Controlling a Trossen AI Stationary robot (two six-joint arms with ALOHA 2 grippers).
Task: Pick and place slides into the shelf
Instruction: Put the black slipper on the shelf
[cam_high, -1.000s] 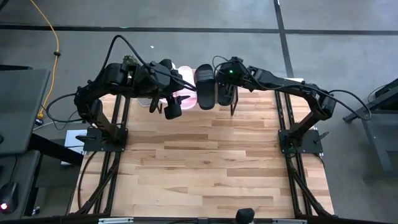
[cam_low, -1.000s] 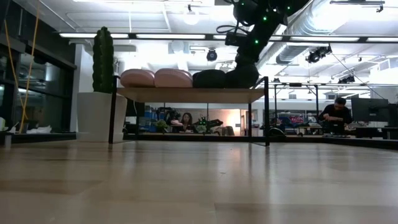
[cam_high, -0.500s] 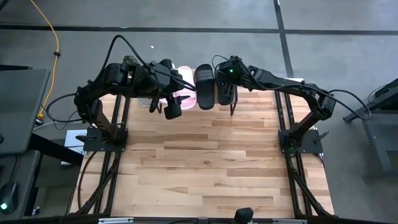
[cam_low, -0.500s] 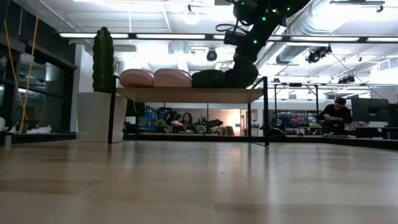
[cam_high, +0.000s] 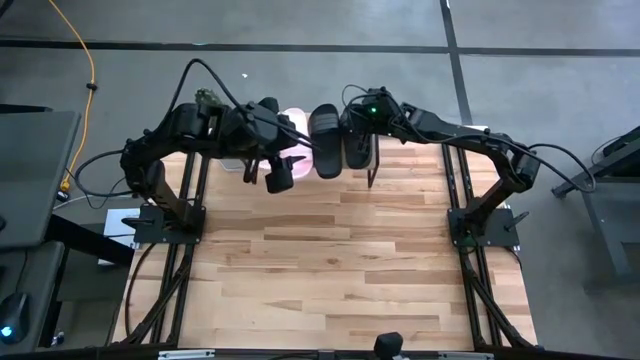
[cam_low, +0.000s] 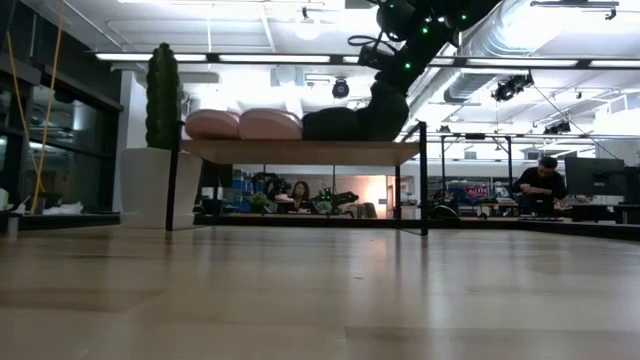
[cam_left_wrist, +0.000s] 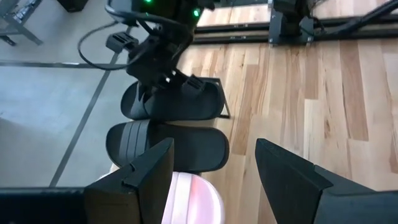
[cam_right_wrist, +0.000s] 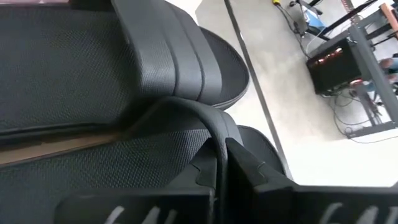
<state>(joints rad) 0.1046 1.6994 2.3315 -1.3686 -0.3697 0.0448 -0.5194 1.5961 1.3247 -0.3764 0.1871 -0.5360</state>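
I see all four slides lined up on the low shelf with a light wooden top board and thin black legs (cam_low: 300, 151) at the far edge of the table: two pale pink wide-strap sandals (cam_low: 242, 123) on the left, two black wide-strap sandals (cam_low: 335, 122) on the right. My right gripper (cam_high: 352, 135) is pinched tight on the strap of the rightmost black sandal (cam_left_wrist: 177, 104), which rests on the shelf. My left gripper (cam_left_wrist: 211, 168) hovers above the pink pair with its fingers (cam_left_wrist: 152, 167) half open, holding nothing. A green cactus in a white pot (cam_low: 160, 140) stands left of the shelf
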